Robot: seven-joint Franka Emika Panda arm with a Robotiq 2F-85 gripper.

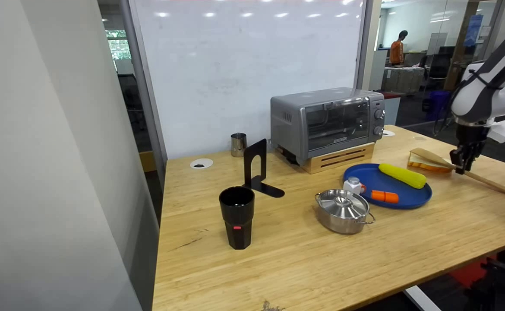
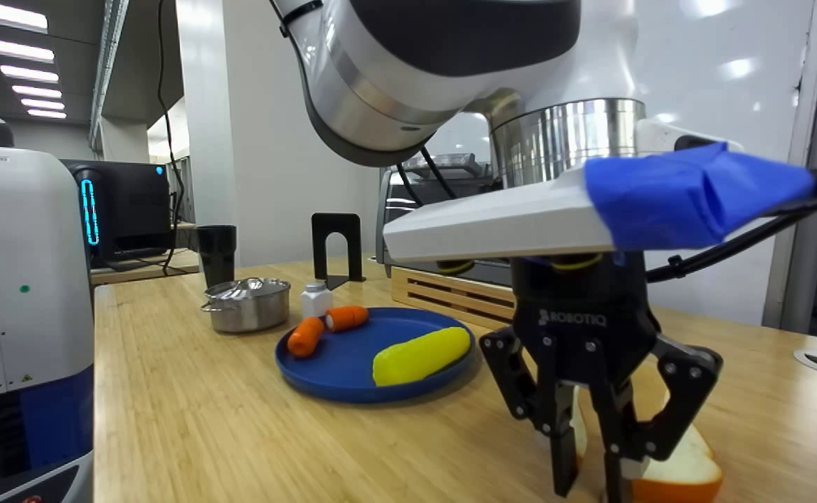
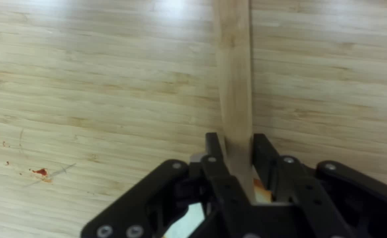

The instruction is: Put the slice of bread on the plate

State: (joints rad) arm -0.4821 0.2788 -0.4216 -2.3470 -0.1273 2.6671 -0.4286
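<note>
Bread [image 1: 425, 165] is lying on the tabletop [image 1: 295, 268] at two o'clock from the plate [image 1: 412, 199] in an exterior view, under the spatula [image 3: 236, 89] the tool [image 3: 236, 138] is gripping; transfer is pending, spatula removal apparently coming first.

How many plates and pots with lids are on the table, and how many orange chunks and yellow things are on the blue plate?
Blue plate: 1
Silver lidded pot: 1
Orange, in an exterior view: 2, a nearer chunk and a farther chunk
Long yellow thing: 1
Total: 5
</note>
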